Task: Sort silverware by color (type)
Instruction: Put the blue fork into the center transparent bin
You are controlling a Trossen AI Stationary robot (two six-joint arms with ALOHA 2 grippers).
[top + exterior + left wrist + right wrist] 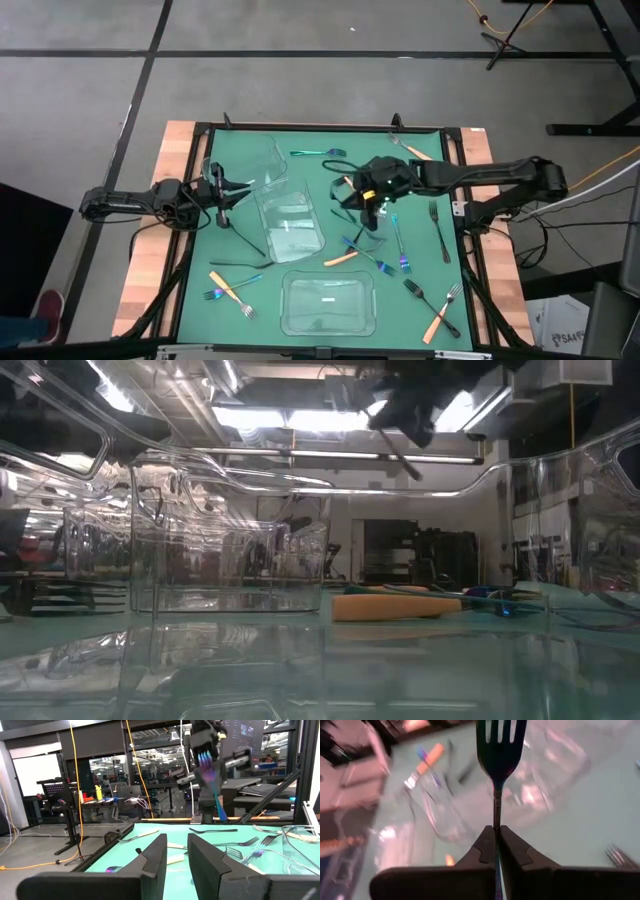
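My right gripper (362, 200) hangs over the middle of the green mat, shut on an iridescent blue-purple-teal fork (499, 750); the left wrist view shows this fork (212, 780) well above the table. My left gripper (176, 845) waits open and holds nothing near the mat's left edge (224, 200). Other silverware lies flat on the mat: an iridescent fork (318, 153) at the far side, a black fork (438, 230) at the right, iridescent ones (400, 245), orange-handled ones (342, 258) (442, 315) (222, 285). My right gripper pinches the iridescent fork between its two fingers at the narrow neck (496, 817) just behind the tines. The fingers lie along the fork, with the tines sticking out past the fingertips. The fork is lifted clear of the table.
Clear plastic containers stand on the mat: one at the far left (270, 165), one in the middle (290, 220), one at the near edge (328, 305). A black utensil (245, 238) lies beside my left gripper. Black frame rails edge the mat.
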